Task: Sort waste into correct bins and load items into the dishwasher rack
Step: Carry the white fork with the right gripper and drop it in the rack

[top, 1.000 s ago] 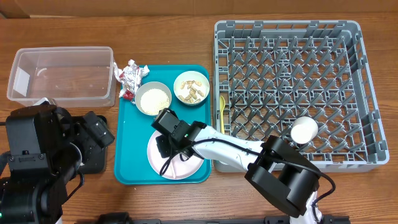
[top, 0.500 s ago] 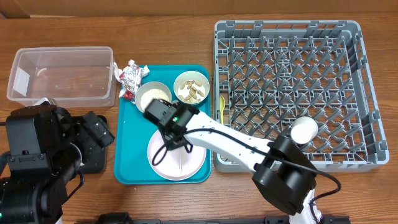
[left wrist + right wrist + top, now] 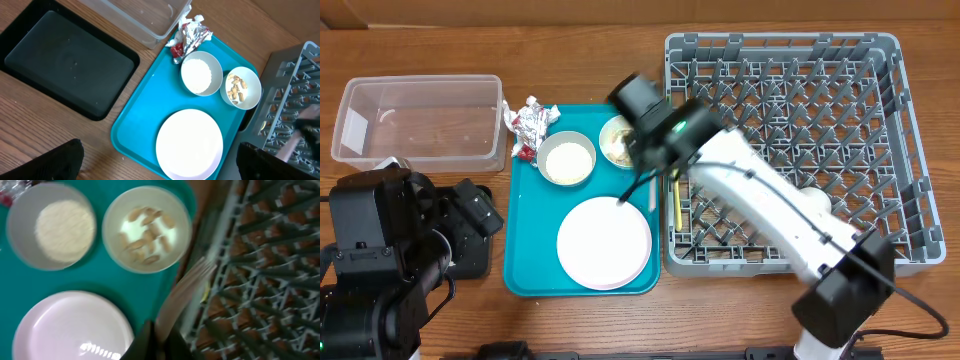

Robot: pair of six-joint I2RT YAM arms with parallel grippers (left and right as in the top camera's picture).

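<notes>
Arm angled across rack (image 3: 880,150); right end effector (image 3: 156,335) pinching fork (image 3: 182,294).

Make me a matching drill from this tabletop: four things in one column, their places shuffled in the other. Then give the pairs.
Things:
A. foil wrapper
B. fork
C. nuts
D. black tray

Places:
1. in a white bowl on the teal tray
2. flat on the wooden table beside the teal tray
3. gripped in the right pincer
4. crumpled at the teal tray's corner, next to the clear tub

Pairs: A-4, B-3, C-1, D-2.
</notes>
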